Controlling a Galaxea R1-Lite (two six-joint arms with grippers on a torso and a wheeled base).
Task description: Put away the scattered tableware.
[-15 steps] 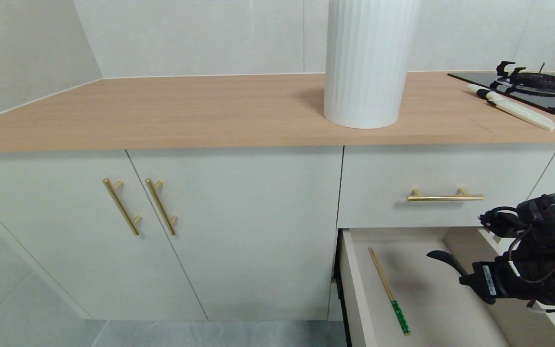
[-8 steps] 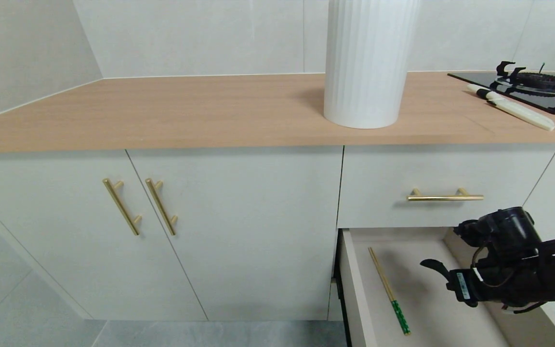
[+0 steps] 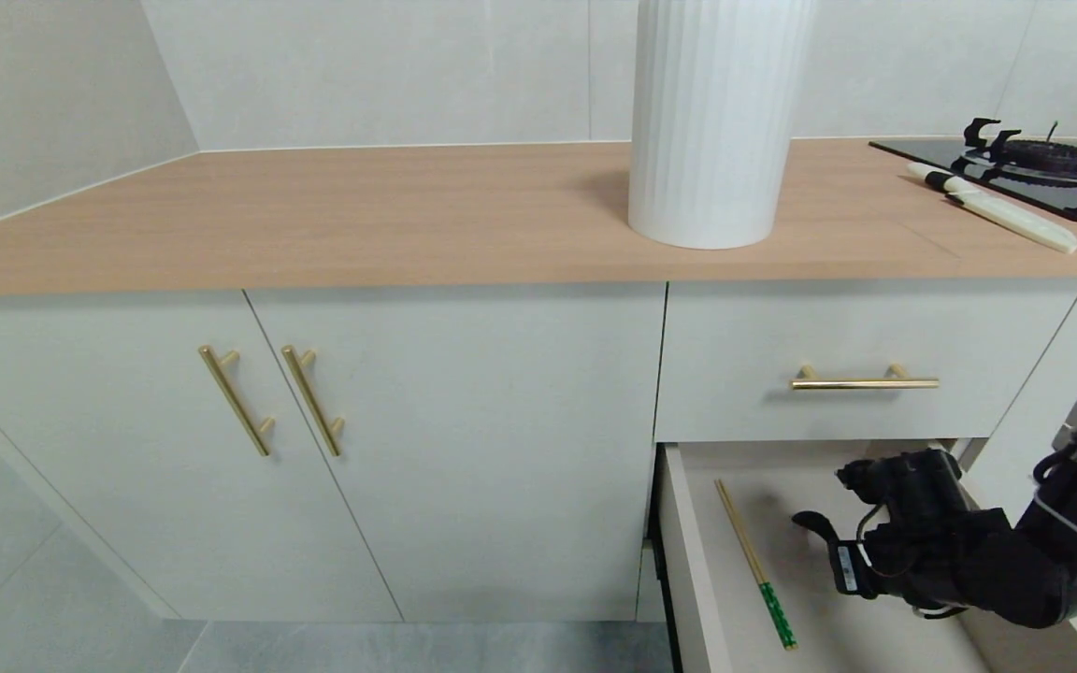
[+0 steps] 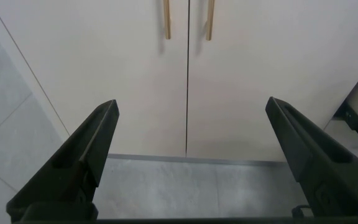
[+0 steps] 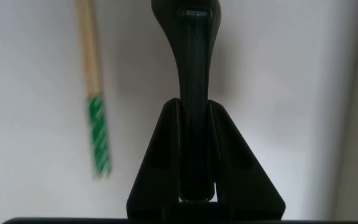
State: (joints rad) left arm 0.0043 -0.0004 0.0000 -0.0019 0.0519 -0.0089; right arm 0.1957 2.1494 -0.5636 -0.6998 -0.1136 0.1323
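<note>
Firstly, head view.
- Open drawer [image 3: 685, 551], lower right of the cabinet run, pulled out toward the camera. Contents: chopsticks [image 3: 753, 565], pale wood with green patterned ends, lying flat on the drawer bottom close along its left wall, green ends toward the drawer's front.
- Right gripper [image 3: 811, 523], inside the drawer space above the bottom, just to the right of the chopsticks and apart from them.
- Closed drawer [image 3: 763, 327] directly above, with a gold bar handle [image 3: 864, 381].
- Cabinet doors [image 3: 464, 439] to the left, both shut.
- Countertop [image 3: 361, 215], bearing a white ribbed vessel [image 3: 709, 131], upright, its top out of frame, contents not to be told.
- Knife [image 3: 992, 207] with a pale blade, lying on the countertop at the far right, just beside the hob [image 3: 1048, 168].

Next, left wrist view.
- Left gripper [image 4: 190, 106], spread wide, nothing between its fingers [image 4: 86, 155], facing the shut cabinet doors above the grey floor [image 4: 166, 186].

Lastly, right wrist view.
- Right gripper pointing down at the drawer bottom, fingers [image 5: 188, 74] closed on the handle of a black utensil.
- Chopsticks to one side of the fingertips, not touched, green ends visible.
</note>
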